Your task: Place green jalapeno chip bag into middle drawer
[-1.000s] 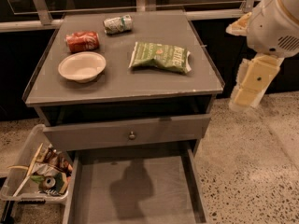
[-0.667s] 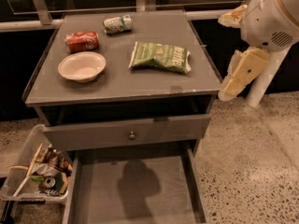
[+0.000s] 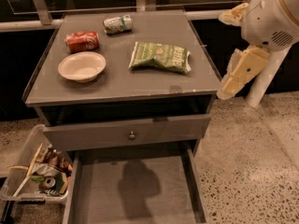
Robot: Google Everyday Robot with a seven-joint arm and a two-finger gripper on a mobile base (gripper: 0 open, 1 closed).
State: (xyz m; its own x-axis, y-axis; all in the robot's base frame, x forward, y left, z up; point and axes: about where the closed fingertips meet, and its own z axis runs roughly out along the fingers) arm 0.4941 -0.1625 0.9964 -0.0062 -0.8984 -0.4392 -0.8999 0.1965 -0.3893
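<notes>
We log the cream-coloured gripper (image 3: pixel 230 87) swung in beside the right front corner of the grey metal cabinet (image 3: pixel 140 84); it is open. The crinkly green jalapeno chip bag (image 3: pixel 160 56) lies untouched on the cabinet top. The wide grey middle drawer (image 3: pixel 174 190) stands open below. We judge the reach is only beginning.

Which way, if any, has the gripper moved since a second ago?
Yes: the gripper moved left, closing on the right edge of the cabinet top, and is now beside its front corner.
</notes>
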